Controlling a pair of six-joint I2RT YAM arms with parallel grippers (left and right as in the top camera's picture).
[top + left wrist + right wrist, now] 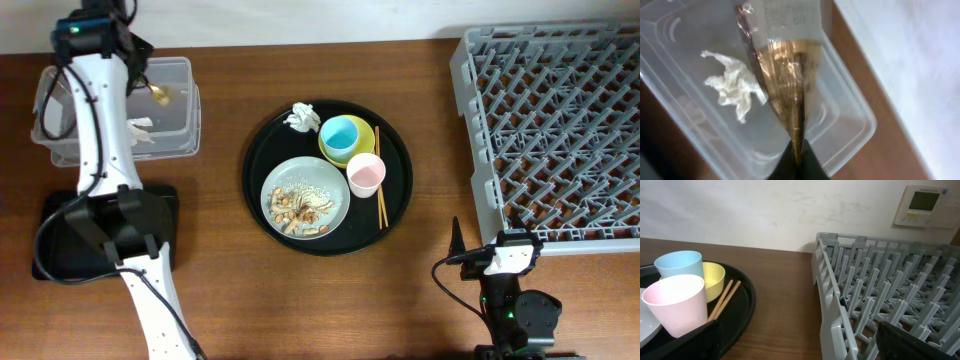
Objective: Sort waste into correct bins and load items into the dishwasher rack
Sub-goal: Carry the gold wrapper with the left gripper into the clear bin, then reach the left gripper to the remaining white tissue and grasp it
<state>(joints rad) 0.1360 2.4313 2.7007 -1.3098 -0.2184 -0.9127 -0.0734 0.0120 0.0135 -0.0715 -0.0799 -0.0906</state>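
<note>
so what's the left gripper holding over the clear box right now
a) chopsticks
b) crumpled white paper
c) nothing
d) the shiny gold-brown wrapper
d: the left gripper is pinched shut on the shiny gold-brown wrapper above the clear box, while the crumpled white paper lies loose inside the box.
</note>
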